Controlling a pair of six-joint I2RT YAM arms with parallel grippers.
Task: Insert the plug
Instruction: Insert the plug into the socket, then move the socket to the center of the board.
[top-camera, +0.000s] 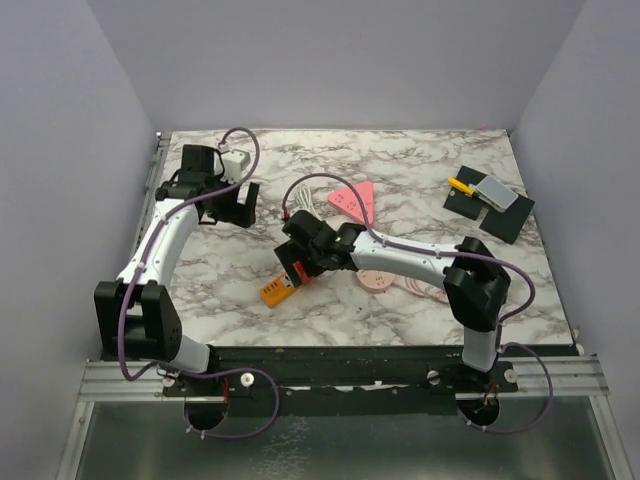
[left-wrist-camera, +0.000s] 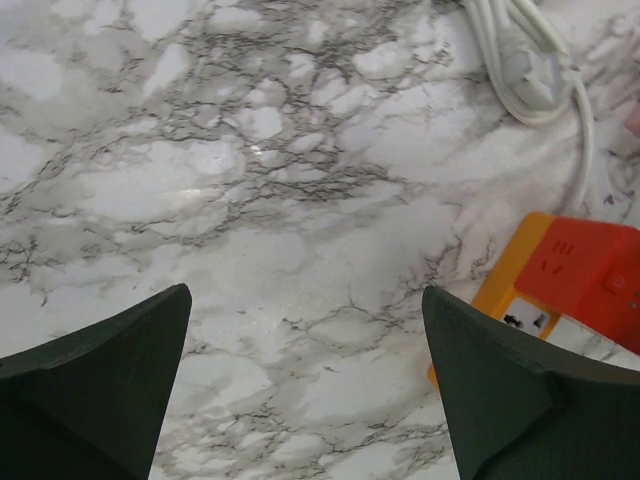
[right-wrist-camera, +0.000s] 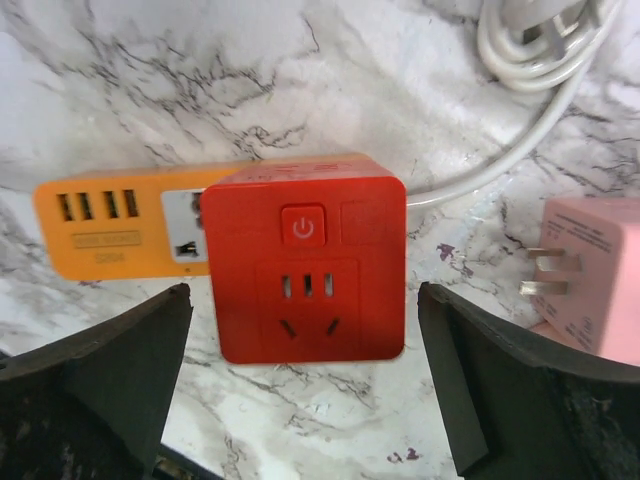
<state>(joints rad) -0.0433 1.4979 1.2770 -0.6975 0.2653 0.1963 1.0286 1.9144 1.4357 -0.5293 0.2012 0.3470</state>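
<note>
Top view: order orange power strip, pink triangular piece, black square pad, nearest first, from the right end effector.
1. Orange power strip, under the right end effector.
2. Pink triangular piece, just beyond.
3. Black square pad, far right.

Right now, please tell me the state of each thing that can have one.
left gripper: open, empty
right gripper: open, empty
red socket block: nothing plugged in
orange strip: USB ports empty
pink plug: unplugged, prongs bare, lying beside the block
white cable: coiled, its plug free
</note>
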